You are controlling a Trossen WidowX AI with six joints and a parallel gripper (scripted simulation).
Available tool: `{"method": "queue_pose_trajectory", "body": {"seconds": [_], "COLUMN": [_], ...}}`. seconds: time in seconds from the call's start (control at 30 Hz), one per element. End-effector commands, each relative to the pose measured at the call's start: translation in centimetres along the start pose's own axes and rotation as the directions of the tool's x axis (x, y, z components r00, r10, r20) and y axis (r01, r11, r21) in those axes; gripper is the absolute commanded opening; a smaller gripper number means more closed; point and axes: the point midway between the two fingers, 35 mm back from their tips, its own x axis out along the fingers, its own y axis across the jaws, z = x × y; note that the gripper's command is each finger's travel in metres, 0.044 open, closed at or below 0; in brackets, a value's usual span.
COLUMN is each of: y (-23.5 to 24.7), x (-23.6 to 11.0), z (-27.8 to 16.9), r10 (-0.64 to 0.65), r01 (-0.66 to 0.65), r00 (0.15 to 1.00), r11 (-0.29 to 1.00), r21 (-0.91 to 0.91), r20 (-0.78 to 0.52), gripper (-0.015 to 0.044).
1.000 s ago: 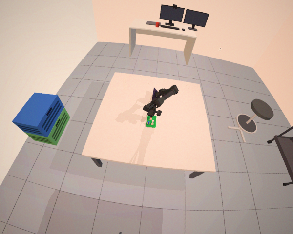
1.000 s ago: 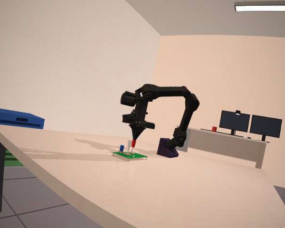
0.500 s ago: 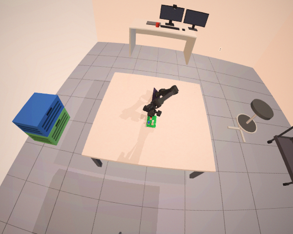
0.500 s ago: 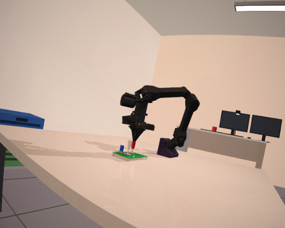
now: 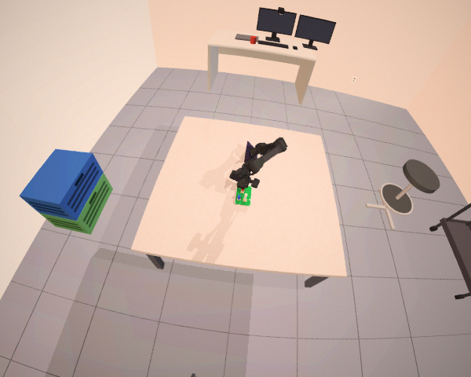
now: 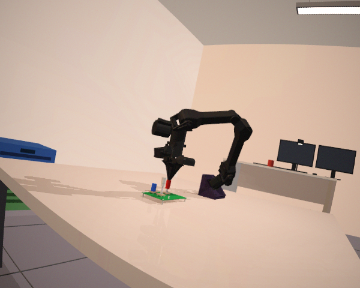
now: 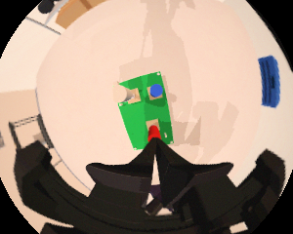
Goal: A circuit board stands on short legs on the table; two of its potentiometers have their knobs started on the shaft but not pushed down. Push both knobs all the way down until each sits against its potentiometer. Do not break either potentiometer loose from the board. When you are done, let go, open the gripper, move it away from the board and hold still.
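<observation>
The green circuit board (image 5: 242,203) (image 6: 174,197) (image 7: 134,124) stands on short legs on the table. The red knob (image 6: 168,184) (image 7: 154,133) sits high on its shaft, with bare shaft showing below it. The cream knob (image 6: 163,181) (image 7: 121,93) is also high, on a visible pale shaft. The blue knob (image 5: 239,197) (image 6: 153,187) (image 7: 156,90) sits low, close to its potentiometer. My gripper (image 6: 170,179) (image 7: 154,139) is shut and empty, pointing down with its tips at the top of the red knob. Whether they touch it is too small to tell.
The arm's dark purple base (image 5: 249,151) (image 6: 206,187) stands on the table behind the board. The cream knob stands beside the blue one, and the blue knob is on the board's far side from the base. Blue and green crates (image 5: 65,178) stand on the floor left of the table.
</observation>
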Motion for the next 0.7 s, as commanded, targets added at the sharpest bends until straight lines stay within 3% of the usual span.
{"method": "queue_pose_trajectory", "body": {"seconds": [0.0,0.67], "y": [0.18,0.18], "x": [0.45,0.7], "z": [0.11,0.11], "r10": [0.0,0.0], "r01": [0.0,0.0], "r00": [1.0,1.0], "r11": [1.0,1.0], "r21": [-0.006,-0.006], "r20": [-0.001,-0.001], "gripper": [0.0,0.0]}}
